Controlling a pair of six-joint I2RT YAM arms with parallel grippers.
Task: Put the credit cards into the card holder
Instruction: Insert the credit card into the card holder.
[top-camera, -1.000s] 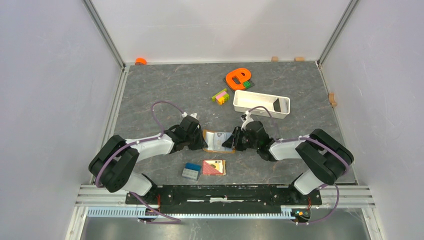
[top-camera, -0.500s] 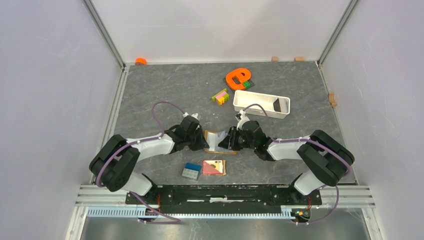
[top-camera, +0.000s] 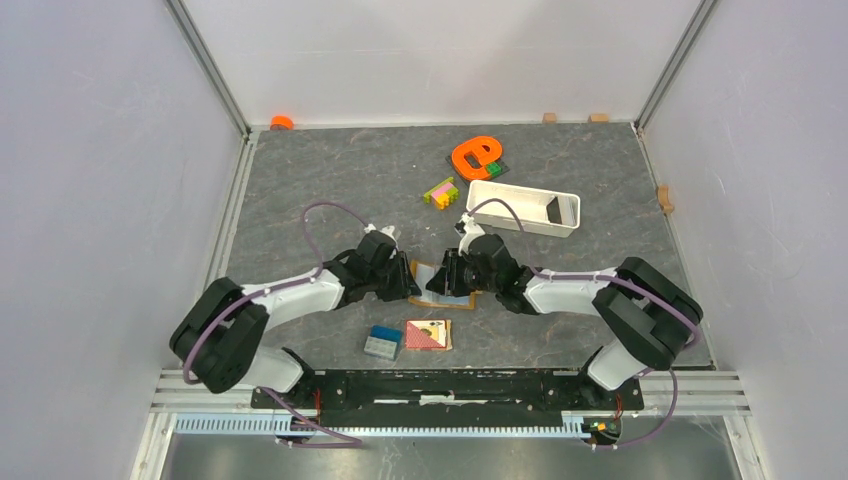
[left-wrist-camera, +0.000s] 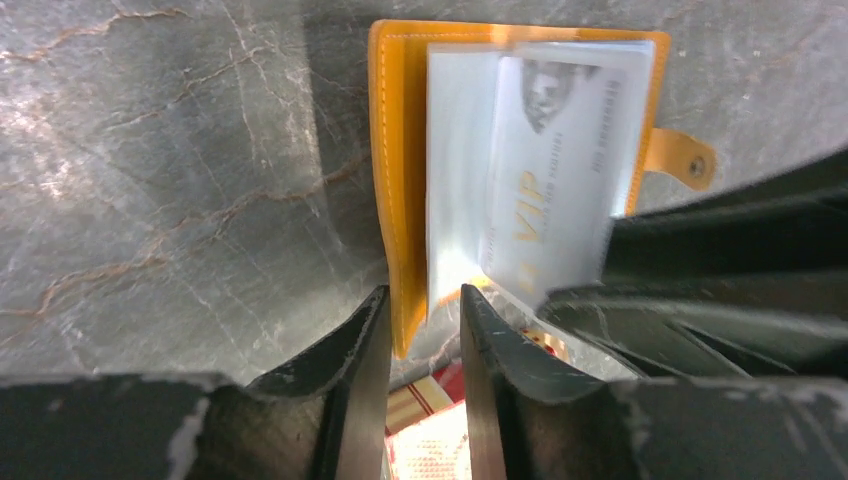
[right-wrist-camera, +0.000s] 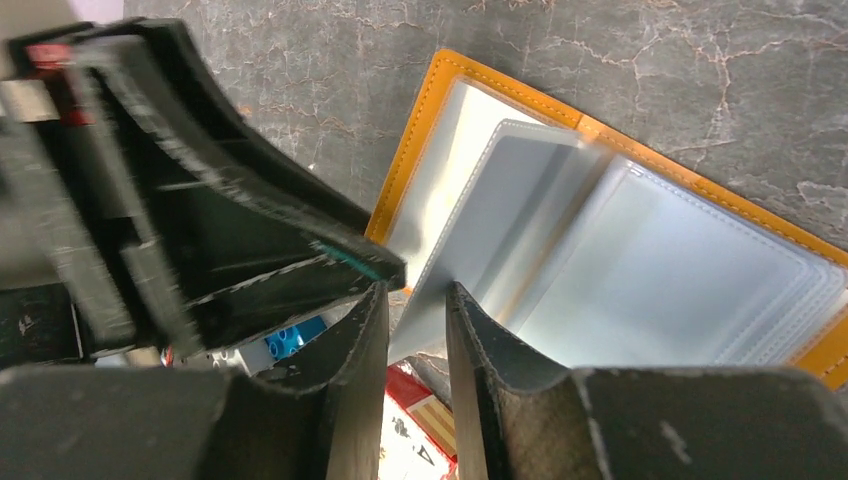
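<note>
Tan-orange card holder (left-wrist-camera: 385, 150), lying open on the grey marbled tabletop (top-camera: 330, 180), clear sleeves upward, between both claws. Pale VIP credit card (left-wrist-camera: 560, 180) sits tilted over the sleeves.
Left claw (left-wrist-camera: 424, 295): narrowly parted at the holder's near edge, nothing pinched.
Right claw (right-wrist-camera: 416, 292): narrowly parted, a pale leaf running into the gap; whether it grips cannot be told. It covers the card's lower end.
Near side: red-and-tan tile (top-camera: 427, 335), blue-grey block (top-camera: 382, 342).
Far side: white tray (top-camera: 475, 205).
</note>
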